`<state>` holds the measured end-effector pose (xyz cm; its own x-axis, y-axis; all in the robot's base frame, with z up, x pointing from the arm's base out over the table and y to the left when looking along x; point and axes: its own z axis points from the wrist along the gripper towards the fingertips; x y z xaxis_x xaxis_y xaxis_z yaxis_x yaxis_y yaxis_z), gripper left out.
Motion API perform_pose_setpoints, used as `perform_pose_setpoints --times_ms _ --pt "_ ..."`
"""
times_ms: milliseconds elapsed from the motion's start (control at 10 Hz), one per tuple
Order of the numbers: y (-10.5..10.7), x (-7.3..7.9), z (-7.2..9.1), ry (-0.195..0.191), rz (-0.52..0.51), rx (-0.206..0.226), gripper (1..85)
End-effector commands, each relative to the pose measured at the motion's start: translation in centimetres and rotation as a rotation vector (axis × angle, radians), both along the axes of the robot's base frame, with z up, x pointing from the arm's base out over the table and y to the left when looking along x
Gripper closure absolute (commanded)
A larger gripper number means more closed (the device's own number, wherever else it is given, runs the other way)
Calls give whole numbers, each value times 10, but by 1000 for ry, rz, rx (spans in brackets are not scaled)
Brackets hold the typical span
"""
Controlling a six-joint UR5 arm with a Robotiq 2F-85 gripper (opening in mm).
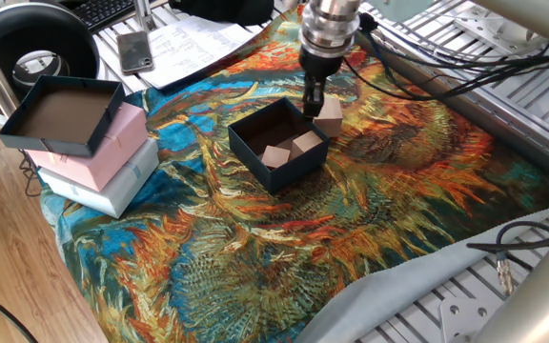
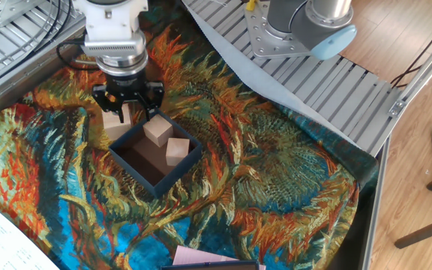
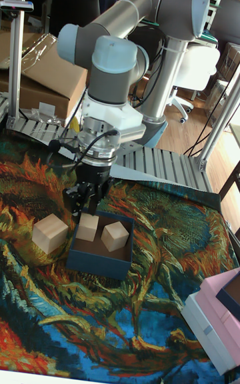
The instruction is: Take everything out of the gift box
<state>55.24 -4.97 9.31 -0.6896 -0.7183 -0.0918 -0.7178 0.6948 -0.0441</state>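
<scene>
Gift box (image 1: 276,145): small, square, dark navy cardboard, upright walls, brown inner floor; open at top, set on sunflower-patterned cloth (image 1: 379,200) near its middle. No lettering legible on the box.

Contents: two pale tan wooden cubes, plain, unmarked. First inner cube (image 2: 157,130) against the box wall nearest the gripper; second inner cube (image 2: 176,150) just beside it, farther from the gripper. Rest of the floor bare brown.

Third cube (image 3: 50,233): same pale wood, outside the box, resting on the cloth just beside the box's wall on the gripper's side; in the other fixed view partly hidden behind the fingers.

Gripper (image 2: 130,106): black, two-fingered, pointing down, over the box edge next to the outer cube. Fingers spread, nothing pinched between them; not touching the outer cube as far as can be told.

Arm (image 3: 127,57): grey and silver, rising from the gripper away from the box; cables trailing from the wrist.

Other items, all well apart from the box, at the cloth's edge: dark lid (image 1: 60,114), shallow, brown inside, lying upturned on pink box (image 1: 112,148), itself stacked on white box (image 1: 112,186). Beyond the cloth from the box: phone (image 1: 135,50) face up and printed paper sheets (image 1: 193,43); print too small to read. No brand marks readable anywhere.
</scene>
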Motion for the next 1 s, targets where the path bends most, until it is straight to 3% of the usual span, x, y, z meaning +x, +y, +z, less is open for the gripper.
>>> perform_pose_setpoints --times_ms 0,300,600,800,900 --pt "17 8 -5 6 -5 12 377" --pt "22 10 -12 7 -9 3 377" --pt "29 13 -19 1 -9 45 377" --pt "45 5 -18 23 -28 91 343" --pt "47 3 -18 24 -25 89 330"
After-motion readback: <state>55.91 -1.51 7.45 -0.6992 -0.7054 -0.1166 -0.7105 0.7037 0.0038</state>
